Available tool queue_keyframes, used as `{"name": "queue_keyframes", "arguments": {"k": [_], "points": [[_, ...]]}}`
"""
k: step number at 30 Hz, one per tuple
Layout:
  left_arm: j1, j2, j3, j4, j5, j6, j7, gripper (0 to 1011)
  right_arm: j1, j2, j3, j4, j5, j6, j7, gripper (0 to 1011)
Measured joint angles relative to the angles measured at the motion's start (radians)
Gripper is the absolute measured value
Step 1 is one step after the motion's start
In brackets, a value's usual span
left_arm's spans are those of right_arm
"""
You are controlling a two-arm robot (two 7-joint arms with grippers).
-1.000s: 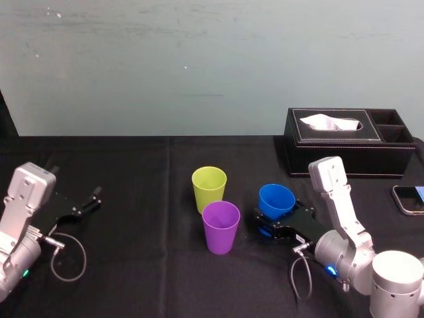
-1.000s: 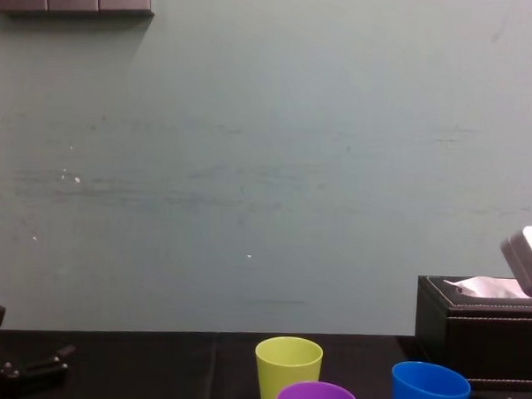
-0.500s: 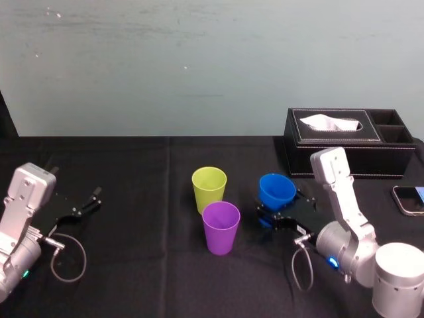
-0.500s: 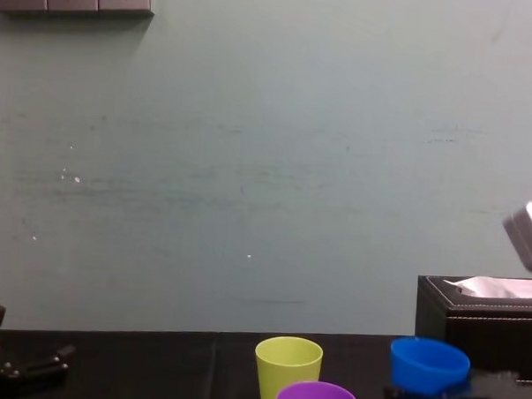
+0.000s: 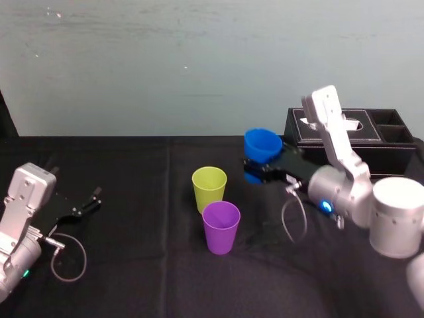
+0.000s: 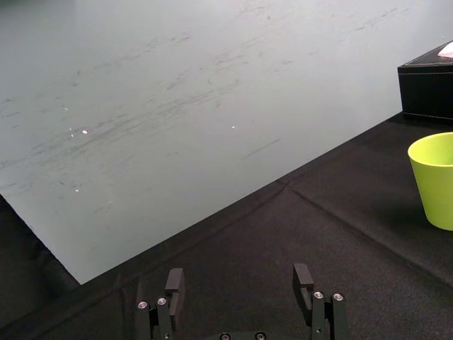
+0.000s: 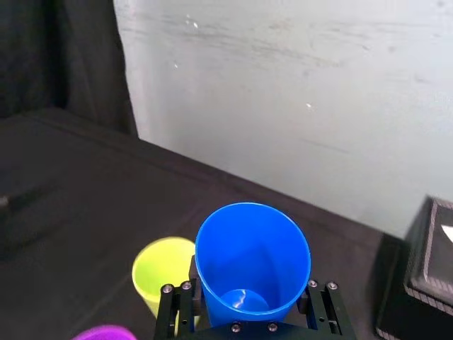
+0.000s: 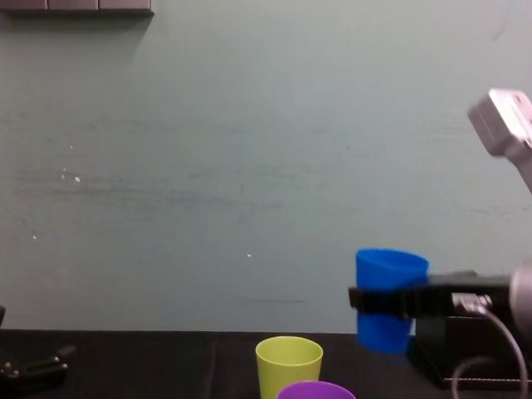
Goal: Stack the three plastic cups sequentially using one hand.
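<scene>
Head view: right hand (image 5: pixel 260 164) tight around airborne blue cup (image 5: pixel 262 143), tissue box (image 5: pixel 391 159) just behind.

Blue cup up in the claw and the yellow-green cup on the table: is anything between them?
Nothing. In the chest view the blue cup, held by the right claw, hangs clear of the yellow-green cup with only air between.

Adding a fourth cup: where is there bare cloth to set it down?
Bare black cloth lies between the parked left gripper and the yellow-green cup with the purple cup before it, and along the near edge. The right is crowded: the right gripper holds the blue cup aloft beside the tissue box.
</scene>
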Motion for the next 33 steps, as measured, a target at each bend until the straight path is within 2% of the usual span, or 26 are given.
{"name": "queue_keyframes", "arguments": {"k": [7, 16, 22, 33], "points": [[0.000, 0.000, 0.000, 0.000, 0.000, 0.000, 0.000, 1000, 0.095, -0.029, -0.039, 0.070, 0.011, 0.021, 0.032, 721], [0.000, 0.000, 0.000, 0.000, 0.000, 0.000, 0.000, 1000, 0.173, -0.071, -0.096, 0.158, 0.019, 0.014, 0.061, 721], [0.000, 0.000, 0.000, 0.000, 0.000, 0.000, 0.000, 1000, 0.210, -0.092, -0.129, 0.213, 0.018, 0.005, 0.072, 721], [0.000, 0.000, 0.000, 0.000, 0.000, 0.000, 0.000, 1000, 0.221, -0.090, -0.159, 0.238, 0.011, 0.003, 0.082, 721]]}}
